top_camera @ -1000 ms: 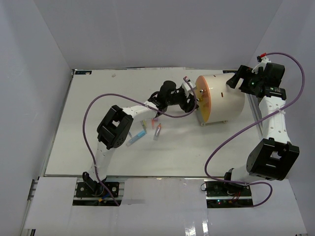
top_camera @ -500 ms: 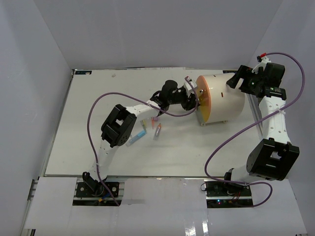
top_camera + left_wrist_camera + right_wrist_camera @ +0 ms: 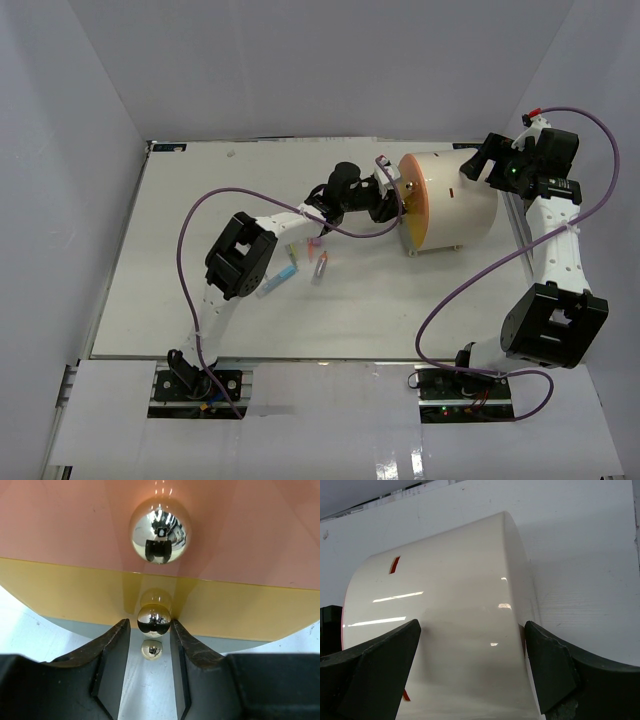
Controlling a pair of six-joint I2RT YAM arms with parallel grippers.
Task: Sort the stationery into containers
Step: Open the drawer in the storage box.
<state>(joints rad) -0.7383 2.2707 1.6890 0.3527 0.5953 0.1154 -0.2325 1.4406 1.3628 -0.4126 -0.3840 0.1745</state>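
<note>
The container, a cream-white drum (image 3: 455,205), lies on its side with its orange face (image 3: 411,205) turned left. My left gripper (image 3: 396,206) is pressed up to that face. In the left wrist view its jaws (image 3: 150,630) stand around a small brass knob (image 3: 154,620) on the face's yellow lower segment. My right gripper (image 3: 478,165) is open wide over the drum's rear end (image 3: 450,620); whether it touches the drum I cannot tell. Several small pens and markers (image 3: 300,262) lie on the table under the left forearm, among them a blue one (image 3: 283,275) and a pink one (image 3: 320,265).
A larger brass knob (image 3: 160,530) sits on the pink segment above the one between the jaws. The left arm's purple cable (image 3: 215,200) loops over the table's left half. The white table (image 3: 180,300) ends at a rail by the right arm (image 3: 515,215).
The left gripper's jaws have narrowed round the brass knob, and the left arm has shifted slightly toward the drum. The right arm and the pens have not moved.
</note>
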